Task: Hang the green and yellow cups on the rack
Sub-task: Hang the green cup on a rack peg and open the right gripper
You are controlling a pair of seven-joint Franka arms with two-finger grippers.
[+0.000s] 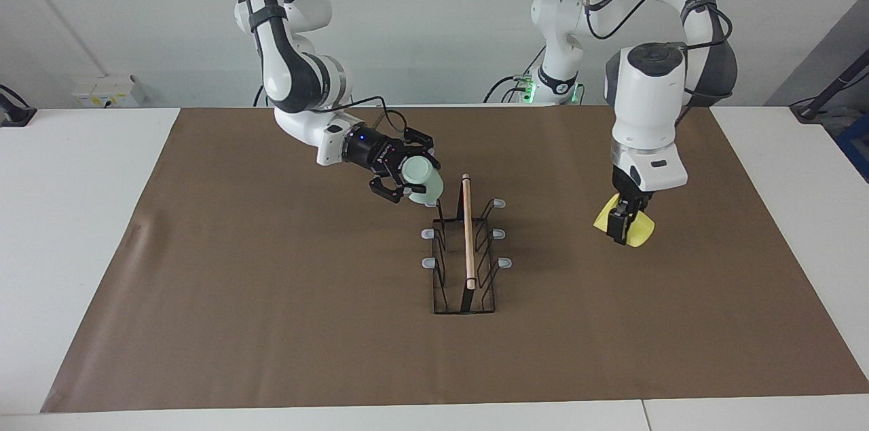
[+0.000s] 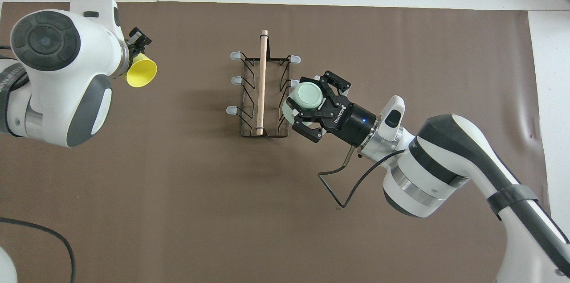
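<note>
Beside the rack [image 1: 464, 251], the right gripper [image 1: 402, 173] clamps the green cup [image 1: 423, 182] at the prong nearest the robots (risk: a tilted mouth catches and slips). The left gripper [image 1: 625, 222] pinches the yellow cup [image 1: 637, 227] well above the surface [image 1: 271, 322], toward its own end.

Facing view: high camera set across the table [image 1: 81, 227], looking back toward the robots and down at an angle; arm bases and the wall appear along its top edge. Wide framing, taking in nearly the whole brown mat [image 1: 271, 322] and white margins at both ends.

Overhead view: camera high above the robots' own end, looking forward and steeply down; arms enter from the bottom corners. Closer framing.

Shared: the brown mat, the rack [image 1: 465, 254] at its middle, both arms' forward links. Views are half a turn apart.
</note>
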